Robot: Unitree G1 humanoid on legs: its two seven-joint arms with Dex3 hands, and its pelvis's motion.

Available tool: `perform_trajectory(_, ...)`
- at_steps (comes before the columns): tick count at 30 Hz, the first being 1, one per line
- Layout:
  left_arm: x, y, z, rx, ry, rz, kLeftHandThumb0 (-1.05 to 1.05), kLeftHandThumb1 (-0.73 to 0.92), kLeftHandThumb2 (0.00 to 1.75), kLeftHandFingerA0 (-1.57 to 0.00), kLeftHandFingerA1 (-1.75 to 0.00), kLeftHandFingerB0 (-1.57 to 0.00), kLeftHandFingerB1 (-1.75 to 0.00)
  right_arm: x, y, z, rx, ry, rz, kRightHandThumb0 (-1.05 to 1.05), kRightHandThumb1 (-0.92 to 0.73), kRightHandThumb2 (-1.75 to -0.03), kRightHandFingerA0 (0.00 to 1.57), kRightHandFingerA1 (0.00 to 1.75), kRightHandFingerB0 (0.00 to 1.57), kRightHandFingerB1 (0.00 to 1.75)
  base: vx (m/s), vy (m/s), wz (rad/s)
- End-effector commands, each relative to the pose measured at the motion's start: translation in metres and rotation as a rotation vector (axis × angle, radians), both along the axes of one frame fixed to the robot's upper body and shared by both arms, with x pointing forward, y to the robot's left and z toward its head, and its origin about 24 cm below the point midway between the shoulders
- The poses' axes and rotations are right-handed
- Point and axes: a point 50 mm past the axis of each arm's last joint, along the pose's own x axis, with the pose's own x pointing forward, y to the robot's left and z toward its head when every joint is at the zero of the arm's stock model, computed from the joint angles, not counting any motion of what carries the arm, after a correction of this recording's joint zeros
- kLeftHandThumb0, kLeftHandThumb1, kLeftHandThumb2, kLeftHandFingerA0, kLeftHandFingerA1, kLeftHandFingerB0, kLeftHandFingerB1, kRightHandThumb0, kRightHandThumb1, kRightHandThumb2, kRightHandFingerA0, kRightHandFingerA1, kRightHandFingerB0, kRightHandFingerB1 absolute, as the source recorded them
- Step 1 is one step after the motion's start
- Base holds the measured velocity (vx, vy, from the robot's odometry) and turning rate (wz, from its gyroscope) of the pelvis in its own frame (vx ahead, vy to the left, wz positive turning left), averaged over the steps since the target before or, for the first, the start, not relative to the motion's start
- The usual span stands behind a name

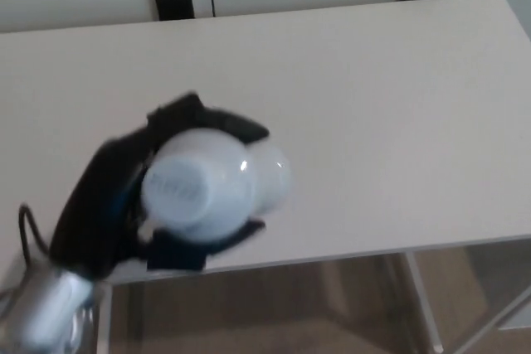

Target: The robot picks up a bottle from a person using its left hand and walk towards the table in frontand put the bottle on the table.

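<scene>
**Bottle in left hand above table, not yet set down**

Finding: The left hand (pixel 108 196) comes in from 7 o'clock. Its fingers (pixel 211 120) are closed tight round the bottle (pixel 207 186), one across the far side at 12 o'clock and one under the near side at 6 o'clock. The right hand does not show.

Position: The bottle is white and is seen nearly end-on, with its round end towards the camera. It sits over the near-left part of the table (pixel 390 105), close to the near edge (pixel 373 251). The picture is blurred here, so I cannot tell whether the bottle touches the top or hangs above it, nor whether it is truly upright.

Risks, as judged:
- A set-down this close to the near edge could tip the bottle off towards 6 o'clock. A spot further in, towards 12 o'clock, would be safer.
- If the fingers open before the base lies flat, the bottle may topple and roll across the smooth top.
- The blur suggests motion. A release while the arm moves could drag the bottle over.
</scene>
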Motion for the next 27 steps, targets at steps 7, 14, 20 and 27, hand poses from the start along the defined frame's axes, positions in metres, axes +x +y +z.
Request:
perform_trajectory(7, 0.085, -0.002, 0.003, 0.085, 0.137, 0.116, -0.19, 0.81, 0.67, -1.02, -1.38, -0.76, -0.97, 0.009, -0.004, 0.003, -0.023, 0.005, 0.018, -0.38, -0.61, -0.82, 0.61, 0.57, 0.49, 0.51, 0.00, 0.000, 0.01)
perform_trajectory(14, 0.109, -0.006, -0.009, 0.160, 0.193, 0.150, -0.18, 0.82, 0.65, -1.04, -1.34, -0.80, -0.94, 0.013, -0.009, 0.008, -0.033, -0.012, 0.020, -0.33, -0.73, -0.62, 0.65, 0.45, 0.52, 0.40, 0.00, 0.000, 0.00)
perform_trajectory(20, 0.119, -0.007, -0.023, 0.224, 0.239, 0.155, -0.22, 0.79, 0.65, -1.02, -1.35, -0.84, -0.85, 0.015, -0.011, 0.010, -0.023, -0.024, -0.004, -0.31, -0.73, -0.62, 0.63, 0.44, 0.51, 0.40, 0.00, 0.000, 0.00)
perform_trajectory(27, 0.127, -0.009, -0.027, 0.310, 0.275, 0.148, -0.21, 0.80, 0.63, -1.01, -1.33, -0.84, -0.82, 0.017, -0.014, 0.013, -0.015, -0.048, -0.001, -0.32, -0.73, -0.61, 0.66, 0.46, 0.52, 0.40, 0.00, 0.000, 0.00)
